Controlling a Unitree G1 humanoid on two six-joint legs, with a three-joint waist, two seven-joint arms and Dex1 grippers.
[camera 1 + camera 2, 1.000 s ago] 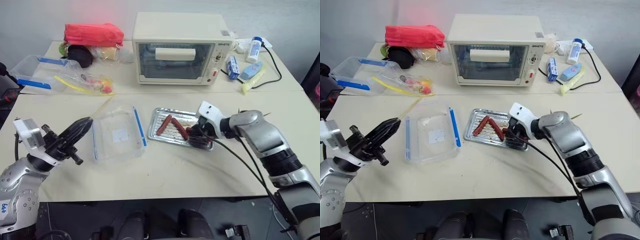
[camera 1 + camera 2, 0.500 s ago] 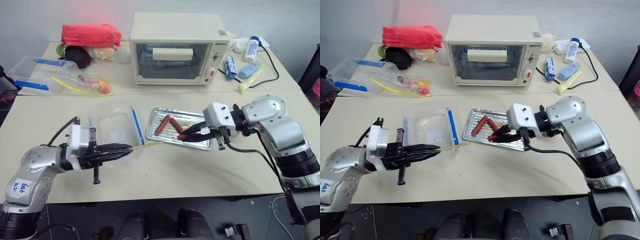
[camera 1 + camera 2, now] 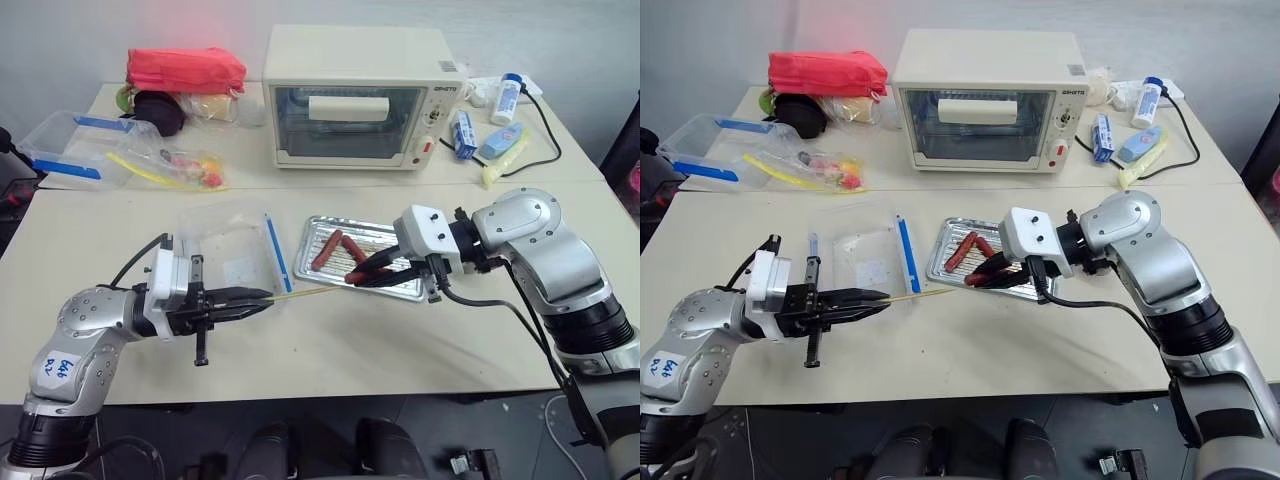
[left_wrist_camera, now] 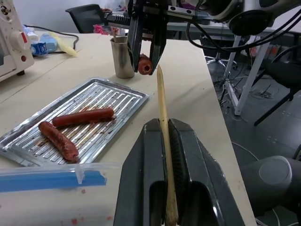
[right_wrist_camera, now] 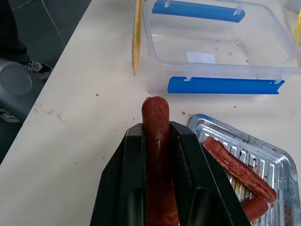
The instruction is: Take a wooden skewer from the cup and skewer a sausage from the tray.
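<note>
Now the skewer (image 3: 305,293) is pinched in the shut left pincer (image 3: 262,298), tip near the sausage (image 5: 156,141) clamped lengthwise in the right pincer (image 3: 362,277) above the tray (image 3: 325,271). Soft, slick meat is judged best pierced end-on; the thin stick could snap.

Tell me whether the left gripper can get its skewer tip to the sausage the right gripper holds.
Probably yes: the left gripper points the wooden skewer at the sausage in the right gripper, with open air between tip and sausage end.
</note>
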